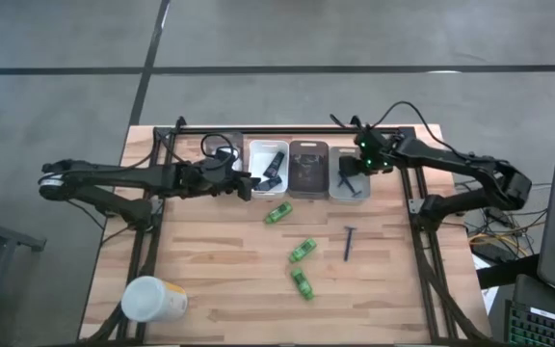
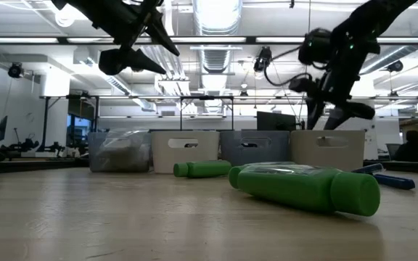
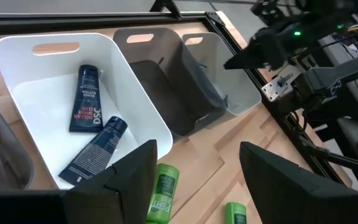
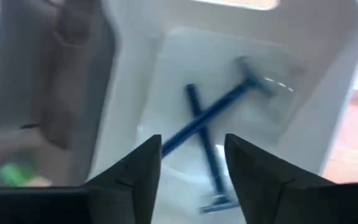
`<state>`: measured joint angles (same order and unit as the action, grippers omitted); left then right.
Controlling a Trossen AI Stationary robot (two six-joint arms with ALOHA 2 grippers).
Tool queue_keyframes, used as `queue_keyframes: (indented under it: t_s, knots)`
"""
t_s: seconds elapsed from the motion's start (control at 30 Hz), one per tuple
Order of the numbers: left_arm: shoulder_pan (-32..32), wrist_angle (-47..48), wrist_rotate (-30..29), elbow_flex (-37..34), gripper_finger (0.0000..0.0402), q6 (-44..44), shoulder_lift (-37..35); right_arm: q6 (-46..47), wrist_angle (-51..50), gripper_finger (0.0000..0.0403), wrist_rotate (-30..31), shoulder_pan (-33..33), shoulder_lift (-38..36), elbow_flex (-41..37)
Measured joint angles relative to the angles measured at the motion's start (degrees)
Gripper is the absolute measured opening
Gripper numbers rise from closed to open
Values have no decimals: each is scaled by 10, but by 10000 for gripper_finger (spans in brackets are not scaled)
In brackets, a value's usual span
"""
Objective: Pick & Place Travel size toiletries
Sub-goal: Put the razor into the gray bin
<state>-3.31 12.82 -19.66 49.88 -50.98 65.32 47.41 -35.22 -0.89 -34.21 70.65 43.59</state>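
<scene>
Three green bottles (image 1: 277, 214), (image 1: 303, 251), (image 1: 303, 282) and a dark razor (image 1: 349, 243) lie on the wooden table. Two dark tubes (image 3: 86, 99), (image 3: 95, 149) lie in the white bin (image 1: 268, 152). Two blue razors (image 4: 210, 124) lie crossed in the rightmost bin (image 1: 337, 188). My left gripper (image 3: 197, 174) hangs open and empty above the white bin's near edge (image 1: 249, 183). My right gripper (image 4: 193, 155) hovers open and empty over the rightmost bin, above the razors.
Four small bins stand in a row along the table's far edge; the dark one (image 1: 308, 169) sits between the two I hover over. A big white-and-yellow cup (image 1: 152, 299) lies near the table's near left corner. Black rails run along both sides.
</scene>
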Motion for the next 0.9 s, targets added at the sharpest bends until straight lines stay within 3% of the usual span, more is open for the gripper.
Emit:
queue_keyframes:
  t_s: [0.23, 0.47, 0.7, 0.9]
  knots:
    - [-11, 0, -1, -1, 234, 17, 0, 83, -39, 210, 9, 80, -78, 0]
    - [-22, 0, 0, -1, 234, 42, 0, 224, -139, 214, 3, 211, -118, 0]
    - [-23, 0, 2, -1, 234, 55, 0, 381, -134, 204, 19, 352, -80, 0]
    - [-23, 0, 8, -1, 234, 62, 0, 447, -132, 203, 20, 413, -13, 0]
